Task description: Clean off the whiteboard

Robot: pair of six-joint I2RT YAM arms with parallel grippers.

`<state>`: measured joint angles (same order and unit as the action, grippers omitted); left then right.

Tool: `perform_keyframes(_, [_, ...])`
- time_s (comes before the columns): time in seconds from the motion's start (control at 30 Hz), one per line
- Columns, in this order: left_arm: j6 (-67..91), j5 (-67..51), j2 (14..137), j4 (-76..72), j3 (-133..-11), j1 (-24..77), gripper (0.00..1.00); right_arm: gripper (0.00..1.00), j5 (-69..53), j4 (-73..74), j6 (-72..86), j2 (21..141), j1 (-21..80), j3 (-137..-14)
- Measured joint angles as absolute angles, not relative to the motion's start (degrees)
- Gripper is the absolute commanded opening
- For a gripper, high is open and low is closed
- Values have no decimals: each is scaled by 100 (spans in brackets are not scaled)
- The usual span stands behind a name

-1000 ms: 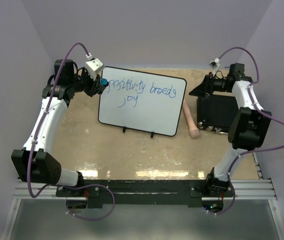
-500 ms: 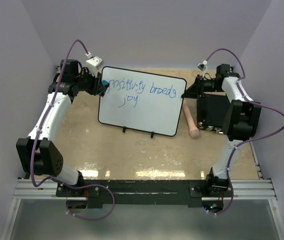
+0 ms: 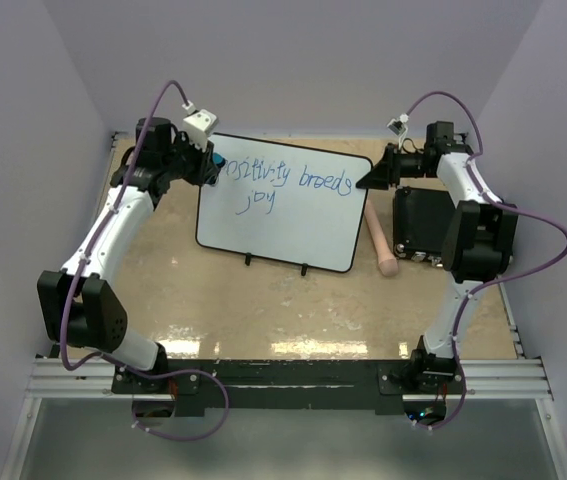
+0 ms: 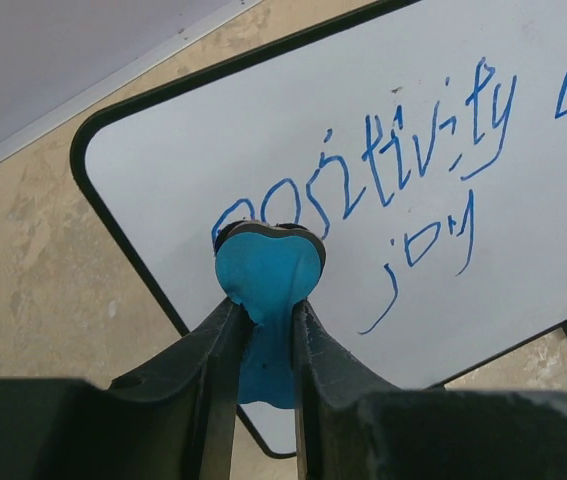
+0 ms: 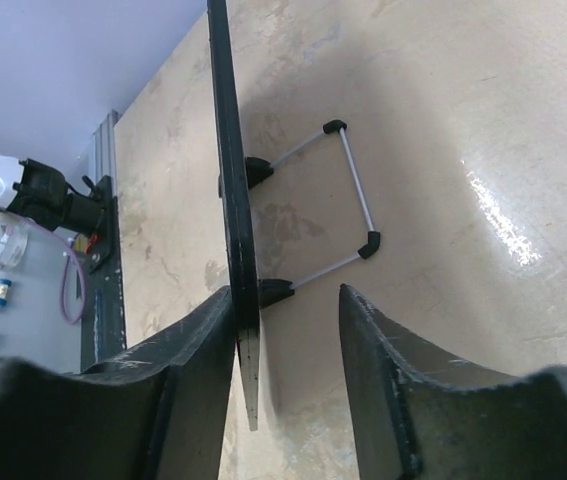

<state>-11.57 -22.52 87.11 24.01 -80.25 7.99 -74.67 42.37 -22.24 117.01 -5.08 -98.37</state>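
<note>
The whiteboard [image 3: 283,222] stands tilted on the tabletop with blue handwriting [image 3: 281,177] across its upper half. My left gripper [image 3: 209,160] is at the board's top left corner, shut on a blue eraser [image 4: 268,272]. The eraser's rounded head presses on the board [image 4: 443,250] at the first letter of the writing. My right gripper [image 3: 368,181] is at the board's upper right edge. In the right wrist view the board's thin black edge [image 5: 231,180] lies between the jaws of that gripper [image 5: 288,300], against the left finger [image 5: 198,370]. The right finger stands apart from it.
A black box [image 3: 428,222] sits right of the board, under my right arm. A tan wooden stick [image 3: 381,240] lies between the box and the board. The board's wire stand [image 5: 355,190] props it from behind. Pale walls close in on three sides.
My right gripper has swung left from over the black box to the board's right edge, and its jaws have narrowed. My left gripper has shifted slightly right onto the writing with the eraser.
</note>
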Motion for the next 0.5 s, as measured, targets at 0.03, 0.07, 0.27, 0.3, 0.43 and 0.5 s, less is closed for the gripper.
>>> perform_keyframes(0.03, [-1146,-2200,8711,2281,-7985,873,0,43,-7472,4239,-2187,11701,-508,-9852])
perform_keyframes(0.07, [-1138,-2128,8718,2174,-7950,950,0,41,-7474,4241,-2189,11701,-508,-9859])
perform_keyframes(0.27, [-1059,-1717,8755,1553,-7703,1133,0,32,-7522,4268,-2115,11699,-497,-9900])
perform_keyframes(0.3, [-1046,-1667,8764,1500,-7669,1135,0,29,-7524,4270,-2102,11699,-497,-9902])
perform_keyframes(0.43, [-1007,-1424,8853,1245,-7575,1140,0,19,-7581,4285,-2058,11692,-489,-9904])
perform_keyframes(0.5, [-1004,-1339,8921,1153,-7566,1140,0,11,-7596,4285,-2049,11690,-489,-9904])
